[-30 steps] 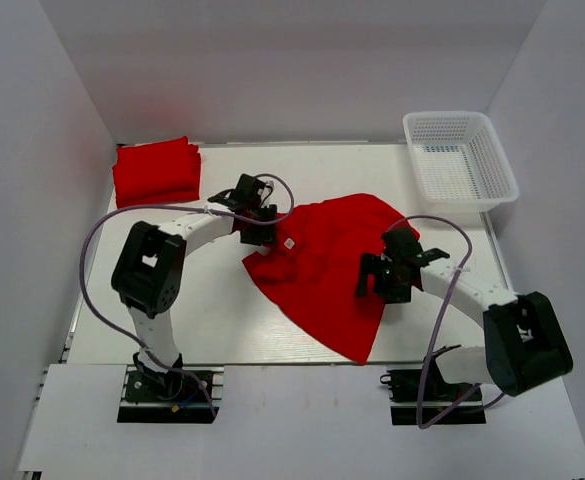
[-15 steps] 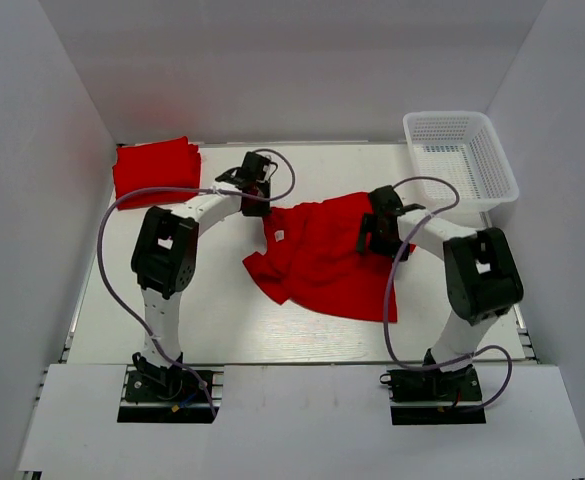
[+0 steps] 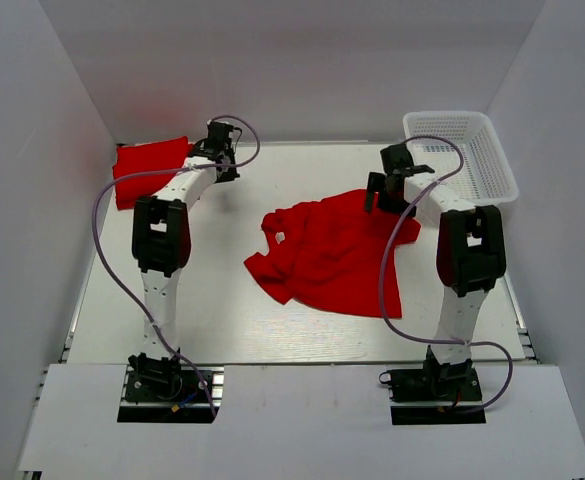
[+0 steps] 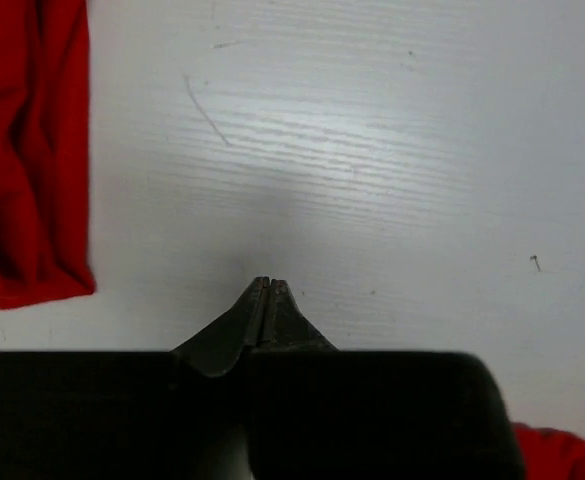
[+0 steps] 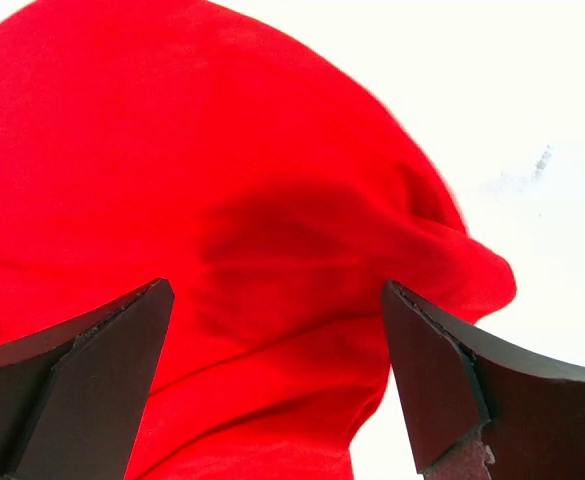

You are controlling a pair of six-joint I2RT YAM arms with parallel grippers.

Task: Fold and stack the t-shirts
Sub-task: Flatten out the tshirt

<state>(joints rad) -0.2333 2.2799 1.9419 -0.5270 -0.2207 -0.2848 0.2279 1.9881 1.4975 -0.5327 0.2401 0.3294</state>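
1. The left gripper (image 4: 269, 285) hangs over the bare white table (image 3: 222, 300) at its far-left side. Its fingers are pressed together tip to tip, with nothing between them.
2. The folded red t-shirt stack (image 3: 152, 170) lies in the far-left corner, just left of that gripper. In the left wrist view its edge fills the left margin, clear of the fingertips.
3. The right gripper (image 5: 272, 330) has its fingers spread wide and grips nothing.
4. The crumpled red t-shirt (image 3: 327, 255) sprawls mid-table. In the right wrist view its rumpled cloth fills the gap seen between the two fingers — lying beyond them, not pinched. The top view puts the right gripper at the shirt's far-right edge.
5. A white mesh basket (image 3: 462, 155) sits in the far-right corner, near the right gripper.
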